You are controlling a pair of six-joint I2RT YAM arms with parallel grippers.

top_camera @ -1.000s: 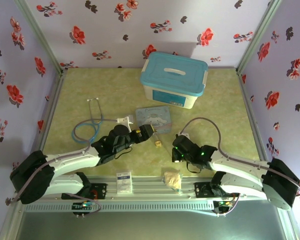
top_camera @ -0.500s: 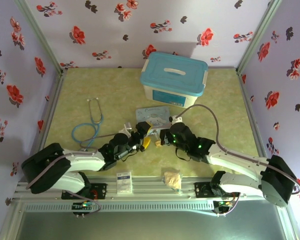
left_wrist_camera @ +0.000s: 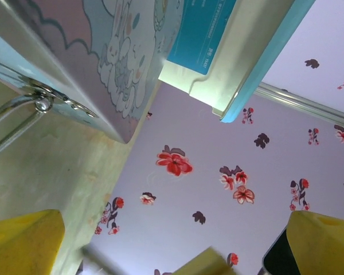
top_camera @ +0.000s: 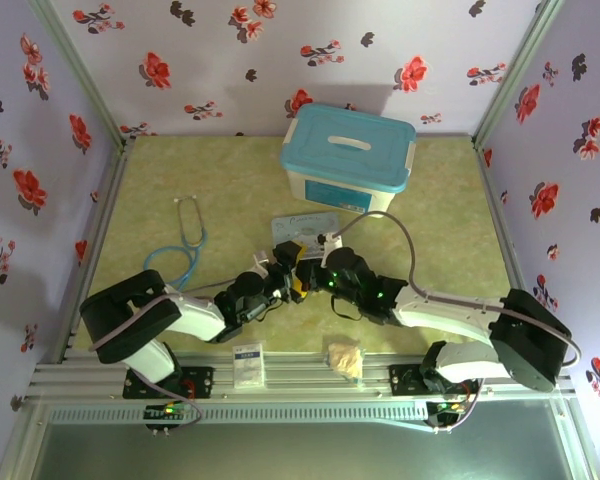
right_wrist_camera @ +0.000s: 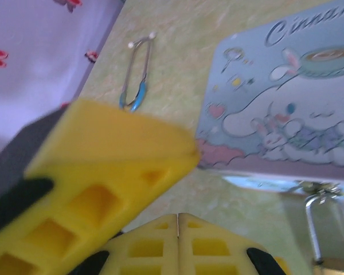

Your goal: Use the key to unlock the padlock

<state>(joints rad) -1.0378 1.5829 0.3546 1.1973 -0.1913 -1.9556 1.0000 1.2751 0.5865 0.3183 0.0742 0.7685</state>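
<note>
Storage box with a teal lid (top_camera: 348,160) stands at the upper centre of the overhead frame. Just below it lies the cartoon tin (top_camera: 305,228), and the work is gathered at the tin's lower edge, mid-frame. Left gripper (left_wrist_camera: 173,238) is spread wide: its yellow fingers (left_wrist_camera: 23,235) sit in the bottom corners of its wrist view with nothing held between them. Right gripper (right_wrist_camera: 178,243) has its pads pressed together along a seam at the bottom centre of its wrist view. Smaller again, the padlock (right_wrist_camera: 332,268) is attached to the tin at the lower right of that view, with its thin silver loop passed through the clasp on the tin's near side. The loop looks closed, though the frame edge cuts off the brass body. Smallest, the key cannot be made out, and I cannot tell whether it is pinched in the right gripper's pads. By my reading nothing is unlocked yet. The key has to be lined up with the keyhole, pushed in and turned, and the padlock probably needs steadying first.
</note>
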